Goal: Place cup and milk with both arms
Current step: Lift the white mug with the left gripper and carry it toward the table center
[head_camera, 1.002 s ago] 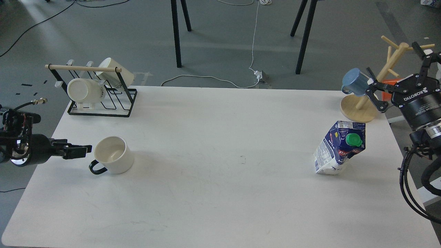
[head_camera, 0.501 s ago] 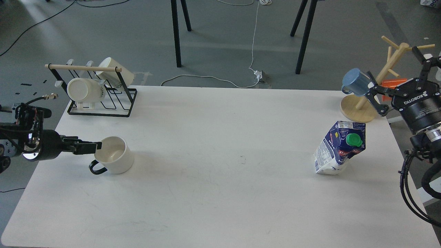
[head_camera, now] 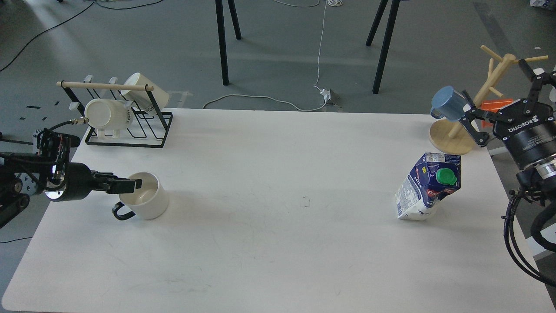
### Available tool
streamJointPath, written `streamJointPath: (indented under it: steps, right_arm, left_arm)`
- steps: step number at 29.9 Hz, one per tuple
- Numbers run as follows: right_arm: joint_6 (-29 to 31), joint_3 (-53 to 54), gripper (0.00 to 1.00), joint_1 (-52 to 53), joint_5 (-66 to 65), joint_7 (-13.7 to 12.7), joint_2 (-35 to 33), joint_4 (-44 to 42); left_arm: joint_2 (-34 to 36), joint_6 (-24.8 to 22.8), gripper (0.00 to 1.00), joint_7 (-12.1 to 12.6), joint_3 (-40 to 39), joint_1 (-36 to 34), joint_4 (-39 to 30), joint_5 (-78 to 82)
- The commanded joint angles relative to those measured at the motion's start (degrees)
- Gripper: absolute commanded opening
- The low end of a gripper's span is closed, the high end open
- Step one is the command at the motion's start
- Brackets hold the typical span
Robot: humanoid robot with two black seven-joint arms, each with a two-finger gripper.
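Note:
A white cup (head_camera: pixel 147 204) with a black handle stands upright at the left of the white table (head_camera: pixel 278 243). My left gripper (head_camera: pixel 131 184) reaches in from the left, its dark tip over the cup's near rim; its fingers cannot be told apart. A dented blue and white milk carton (head_camera: pixel 428 187) with a green cap stands upright at the right. My right gripper (head_camera: pixel 494 77) is wide open and empty, held above the table's right edge behind the carton, beside the mug tree.
A black wire rack (head_camera: pixel 130 130) with a wooden bar holds two white mugs at the back left. A wooden mug tree (head_camera: pixel 451 137) carrying a blue cup (head_camera: pixel 447 103) stands at the back right, close to my right gripper.
My left gripper has moved right, from beside the white cup to over its rim. My right gripper sank slightly. Cup and carton have not moved.

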Motion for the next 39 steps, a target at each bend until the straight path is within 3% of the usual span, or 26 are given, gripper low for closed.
streamJointPath:
  steps: [1, 9, 11, 13, 16, 19, 30, 35, 39]
  right_arm:
    - [0.0, 0.1, 0.99, -0.3, 0.1, 0.0, -0.3, 0.1]
    - [0.0, 0.1, 0.99, -0.7, 0.2, 0.0, -0.5, 0.3]
    - [0.0, 0.1, 0.99, -0.8, 0.1, 0.0, -0.5, 0.3]
    - [0.0, 0.0, 0.99, -0.9, 0.1, 0.0, -0.5, 0.2]
    - [0.0, 0.0, 0.99, -1.0, 0.1, 0.0, -0.4, 0.2]
    - [0.0, 0.0, 0.99, -1.1, 0.1, 0.1, -0.4, 0.2]
    - [0.0, 0.0, 0.99, -1.4, 0.1, 0.1, -0.1, 0.0]
    - [0.0, 0.3, 0.99, -1.4, 0.1, 0.1, 0.1, 0.0]
    - [0.0, 0.7, 0.99, -1.4, 0.1, 0.1, 0.2, -0.1]
  left_arm:
    - [-0.6, 0.1, 0.93, 0.0, 0.1, 0.2, 0.5, 0.0]
    - [-3.0, 0.4, 0.75, 0.0, 0.6, 0.3, 3.9, 0.3]
    - [-3.0, 0.6, 0.63, 0.0, 0.6, 0.5, 3.9, 0.3]
    - [-3.0, 0.6, 0.43, 0.0, 0.7, 0.6, 3.9, 0.6]
    - [-3.1, 1.0, 0.21, 0.0, 0.6, 0.6, 3.7, 1.2]
    - [-3.8, 1.9, 0.12, 0.0, 0.6, 0.4, 3.1, 1.2]
    - [-2.5, 0.5, 0.05, 0.0, 0.4, -0.4, 0.8, 1.2]
    - [-1.5, -3.6, 0.06, 0.0, 0.4, -4.5, -1.0, 1.2]
    - [-3.0, -3.9, 0.06, 0.0, 0.4, -8.2, -6.0, 1.2]
